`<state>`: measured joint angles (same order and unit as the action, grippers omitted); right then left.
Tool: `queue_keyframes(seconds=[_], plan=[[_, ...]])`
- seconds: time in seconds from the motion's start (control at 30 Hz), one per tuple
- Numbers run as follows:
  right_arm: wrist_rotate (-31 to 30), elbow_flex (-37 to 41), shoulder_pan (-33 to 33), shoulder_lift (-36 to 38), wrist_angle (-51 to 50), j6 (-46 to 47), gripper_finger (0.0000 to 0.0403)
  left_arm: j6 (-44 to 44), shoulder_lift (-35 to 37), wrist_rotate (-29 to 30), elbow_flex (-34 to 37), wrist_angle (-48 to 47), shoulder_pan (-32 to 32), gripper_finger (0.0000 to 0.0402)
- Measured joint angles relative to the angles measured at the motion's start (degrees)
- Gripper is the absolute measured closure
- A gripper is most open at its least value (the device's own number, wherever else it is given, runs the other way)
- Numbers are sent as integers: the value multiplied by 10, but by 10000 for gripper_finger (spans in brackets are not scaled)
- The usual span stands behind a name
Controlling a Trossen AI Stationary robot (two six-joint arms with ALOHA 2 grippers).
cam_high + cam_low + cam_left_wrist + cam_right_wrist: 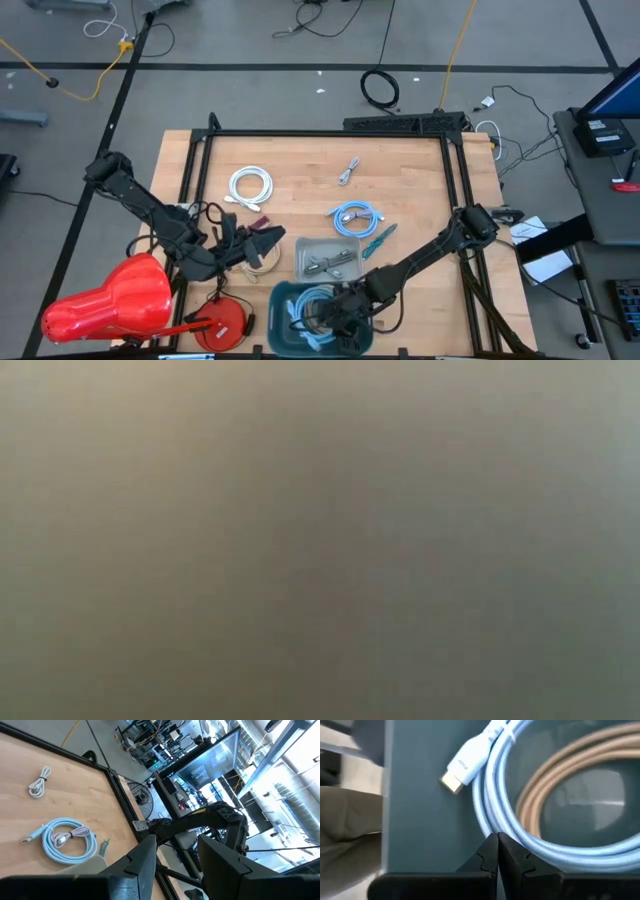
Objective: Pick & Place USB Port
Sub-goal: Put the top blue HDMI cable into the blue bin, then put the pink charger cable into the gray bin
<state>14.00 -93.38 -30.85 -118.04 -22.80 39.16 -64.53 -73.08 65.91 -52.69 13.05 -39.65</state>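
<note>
A light-blue USB cable (530,835) lies coiled in the dark teal bin (285,335) at the table's near edge, its plug (460,770) on the bin floor and a beige cable (560,770) coiled inside it. My right gripper (497,850) is shut, slanting down into the bin, with its tips at the blue coil's edge. My left gripper (172,860) hangs level over the table's near left, open and empty; it shows in the high view (268,240) too. My right gripper's shut fingertips (490,847) stand right against the near loop of the light-blue cable (507,837), coming slanting from above. Whether they touch it, I cannot tell. Nothing shows between the fingers.
On the table lie a white coiled cable (250,187), a small grey cable (348,171), another light-blue coil (355,217) and a grey tray (328,258) with a bundled grey cable. A red object (110,300) and a red disc (225,322) sit at the near left.
</note>
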Motion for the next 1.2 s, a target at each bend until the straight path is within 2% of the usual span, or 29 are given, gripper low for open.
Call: queue_keyframes(seconds=[0.2,0.33,0.47,0.57,0.67,0.73,0.8,0.87,1.0,1.1,1.2], plan=[[-19,0,1,5,13,-10,403,-3,0,0,0,0,-3,254],[11,1,1,41,62,-20,403,-3,0,1,0,1,-6,254],[10,1,1,102,80,-26,403,-5,0,1,0,3,-6,254],[-54,1,1,162,51,-40,403,-5,0,1,0,1,-6,254],[-163,0,5,218,-18,-56,403,-33,0,0,0,-39,-3,255],[-241,0,7,246,-73,-59,403,-83,0,-8,0,-94,5,255],[-310,0,9,268,-119,-59,403,-149,0,-44,0,-167,22,257],[-356,0,10,287,-156,-53,403,-217,0,-111,0,-247,47,266],[-380,0,15,306,-198,-37,403,-295,0,-301,0,-410,111,298],[-381,1,24,307,-213,-27,403,-268,0,-390,0,-501,160,322],[-380,1,31,307,-220,-15,403,-167,21,-435,1,-549,207,337]])
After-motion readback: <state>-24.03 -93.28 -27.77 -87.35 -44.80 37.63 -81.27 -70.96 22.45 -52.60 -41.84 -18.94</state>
